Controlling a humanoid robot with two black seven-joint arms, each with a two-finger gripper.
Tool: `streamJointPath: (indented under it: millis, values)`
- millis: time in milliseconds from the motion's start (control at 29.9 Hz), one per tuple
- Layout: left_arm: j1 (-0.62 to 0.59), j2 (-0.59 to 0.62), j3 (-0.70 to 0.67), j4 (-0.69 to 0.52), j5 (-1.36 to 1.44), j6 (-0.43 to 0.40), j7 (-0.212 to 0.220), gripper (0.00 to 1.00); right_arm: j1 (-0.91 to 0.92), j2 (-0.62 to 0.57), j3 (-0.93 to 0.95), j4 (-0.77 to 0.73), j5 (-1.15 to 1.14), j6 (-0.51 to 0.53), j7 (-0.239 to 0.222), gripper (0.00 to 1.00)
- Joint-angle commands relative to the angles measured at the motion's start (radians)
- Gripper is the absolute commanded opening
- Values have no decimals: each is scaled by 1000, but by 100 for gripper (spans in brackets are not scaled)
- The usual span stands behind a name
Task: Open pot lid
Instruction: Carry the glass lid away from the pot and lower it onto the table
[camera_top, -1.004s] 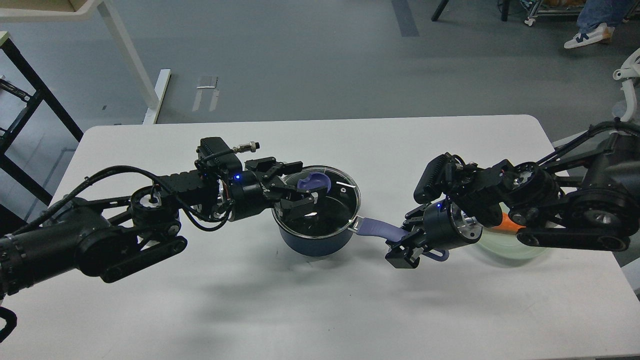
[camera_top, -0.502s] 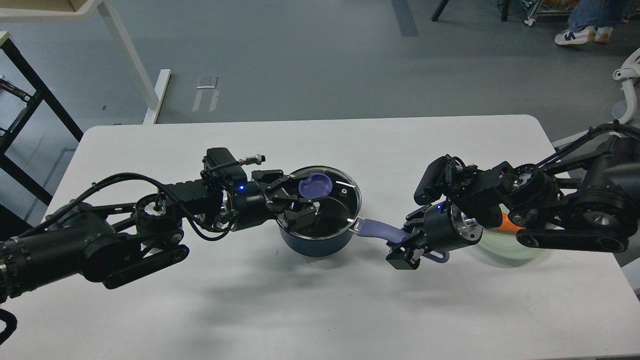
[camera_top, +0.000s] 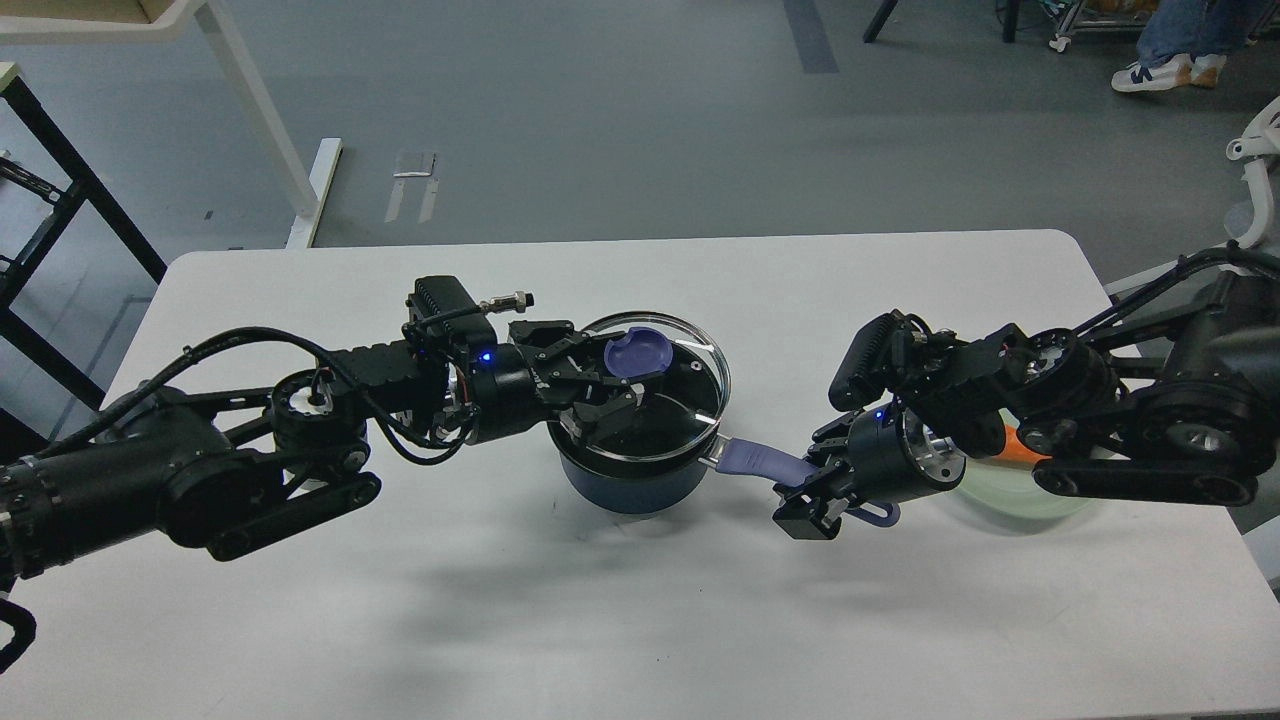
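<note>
The white worktop (camera_top: 500, 600) fills the frame, with the blue pot (camera_top: 630, 480) at centre. Its glass lid (camera_top: 665, 395) looks tilted, just lifting: the left end effector (camera_top: 605, 385) grips the purple knob (camera_top: 637, 352), and the right end effector (camera_top: 812, 495) clamps the pot's handle (camera_top: 755, 460). Next, I judge, raise the lid clear. A pale bowl (camera_top: 1010, 495) sits right, unobstructive.

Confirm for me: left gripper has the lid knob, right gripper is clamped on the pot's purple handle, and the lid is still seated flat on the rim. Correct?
Not quite. In the head view the glass lid is tilted, its far edge lifted off the pot. The left gripper does hold the knob, and the right gripper does clamp the handle.
</note>
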Motion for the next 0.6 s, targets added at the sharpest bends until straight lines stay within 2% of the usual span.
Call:
streamJointPath:
  millis: [0,167,301,402,569]
  values:
    - [-13,27,-4,-9,-7,0,-5,45,0,-4,-1,0,0,0,0,11]
    - [-35,146,-15,-12,-10,2,-45,45,0,-4,2,-1,3,-1,0,11]
    - [-27,282,-2,-14,-56,14,-59,45,0,-16,15,-8,14,-4,5,11]
    - [3,385,10,-12,-82,32,-106,45,0,-19,18,-5,14,-6,6,11]
    - [120,530,30,2,-90,87,-175,45,-8,-21,17,-6,12,-9,6,11]
